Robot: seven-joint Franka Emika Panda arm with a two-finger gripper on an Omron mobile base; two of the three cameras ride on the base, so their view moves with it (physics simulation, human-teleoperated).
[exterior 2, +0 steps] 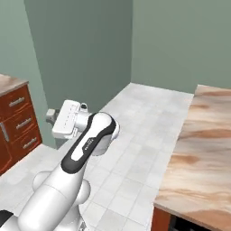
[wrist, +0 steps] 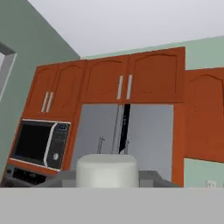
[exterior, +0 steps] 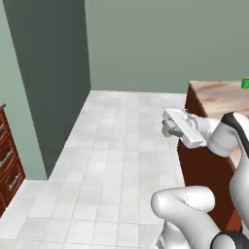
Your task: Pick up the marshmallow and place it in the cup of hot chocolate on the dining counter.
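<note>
A greyish-white marshmallow (wrist: 107, 169) sits between the two dark fingertips (wrist: 151, 178) at the bottom of the hand view, and my gripper (wrist: 107, 180) is shut on it. My gripper (exterior: 168, 130) is held out level over the tiled floor, to the left of the dining counter (exterior: 219, 95). It points away from the counter toward the kitchen wall. The green cup of hot chocolate (exterior: 245, 83) stands far back on the marbled top, well behind and to the right of the hand. From the right base camera the gripper (exterior 2: 50, 114) juts left of the white hand, with the dining counter (exterior 2: 203, 135) at right.
A reddish-brown drawer cabinet (exterior: 7, 165) (exterior 2: 18, 117) stands at the left. A dark green wall block (exterior: 53, 73) rises behind the open tiled floor (exterior: 121, 160). Ahead of the hand are a microwave (wrist: 39, 142), wooden upper cabinets (wrist: 122, 74) and a steel fridge (wrist: 131, 131).
</note>
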